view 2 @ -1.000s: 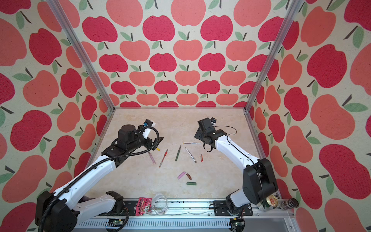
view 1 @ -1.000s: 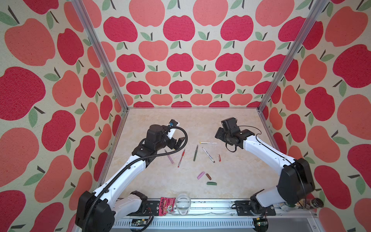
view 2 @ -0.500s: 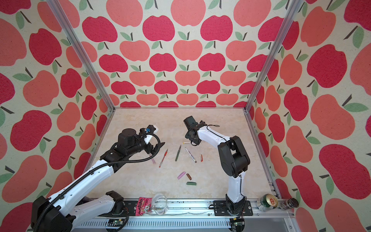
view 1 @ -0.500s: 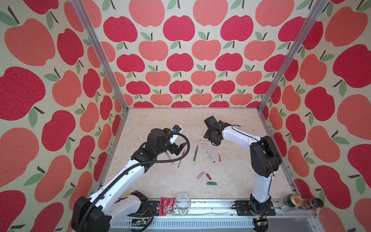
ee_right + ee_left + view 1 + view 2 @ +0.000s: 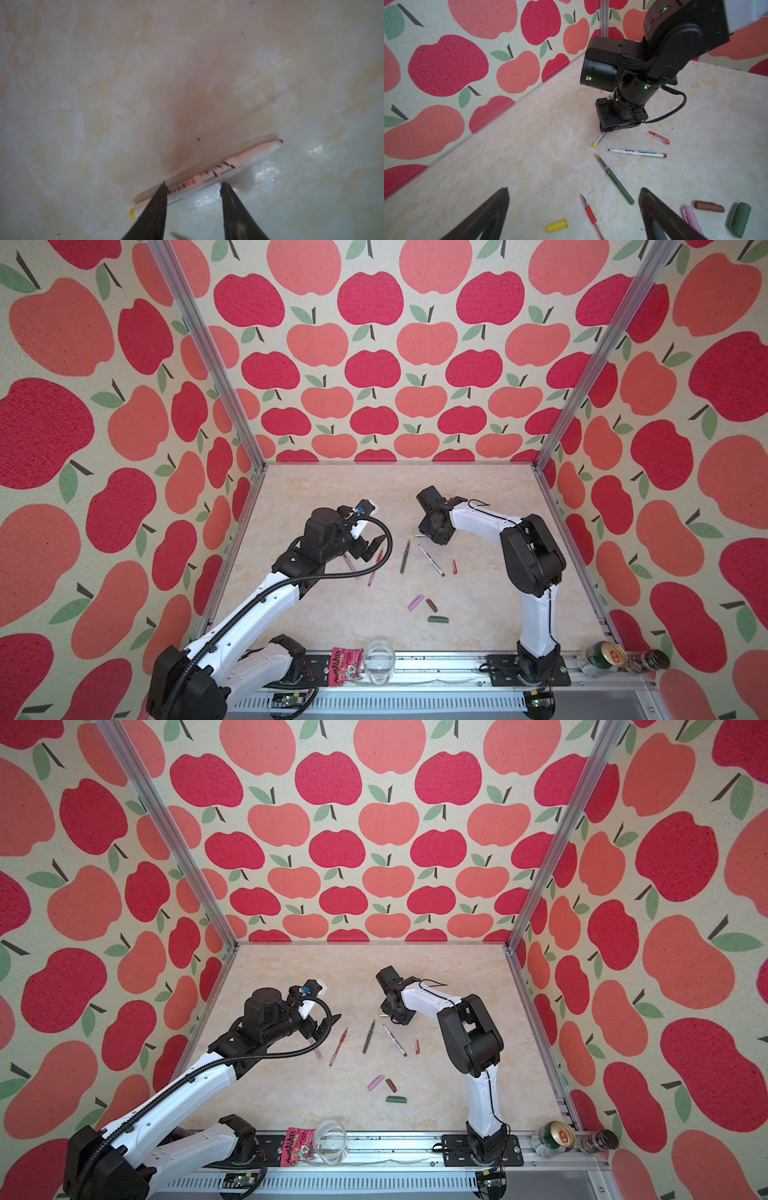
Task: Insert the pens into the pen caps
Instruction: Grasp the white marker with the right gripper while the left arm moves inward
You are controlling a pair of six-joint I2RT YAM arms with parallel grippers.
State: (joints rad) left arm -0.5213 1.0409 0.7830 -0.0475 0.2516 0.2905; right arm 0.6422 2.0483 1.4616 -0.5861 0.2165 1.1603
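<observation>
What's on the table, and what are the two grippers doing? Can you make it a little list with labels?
Table: pale marbled table
Loose pens: red pen, dark green pen, brown-ended white pen, lilac pen partly under the left arm
Loose caps: yellow cap, pink cap, brown cap, dark green cap, red cap
Left gripper: open, empty, by the red pen
Right gripper: low at the table, jaws apart astride the yellow-ended white pen
Pens capped: none seen
</observation>
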